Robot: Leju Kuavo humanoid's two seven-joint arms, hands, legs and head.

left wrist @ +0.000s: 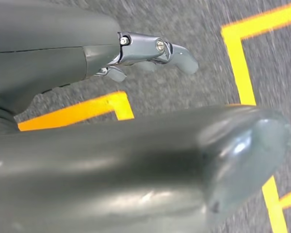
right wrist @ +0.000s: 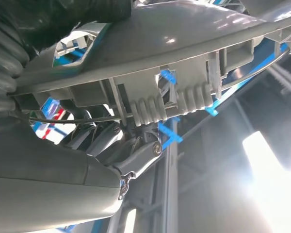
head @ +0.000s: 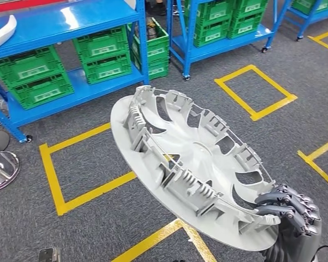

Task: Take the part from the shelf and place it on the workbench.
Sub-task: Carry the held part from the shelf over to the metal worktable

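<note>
The right hand sits at the lower right of the head view, its dark fingers curled over the rim of a large pale grey wheel cover, which it grasps at that edge. The wheel cover is tilted, ribbed inner side up, and stretches from the hand toward the middle of the frame, held in the air above the grey floor. In the right wrist view the fingers close against the ribbed rim of the cover from beneath. In the left wrist view the left hand hangs over the floor with one silver finger stretched out straight and nothing in its grasp. Yellow tape lines mark squares on the floor around the cover. At the upper left of the head view stands a blue shelf carrying green crates on its lower level; what lies in them cannot be told. A second blue shelf at the top centre holds more green crates, stacked close together, their contents also hidden.
</note>
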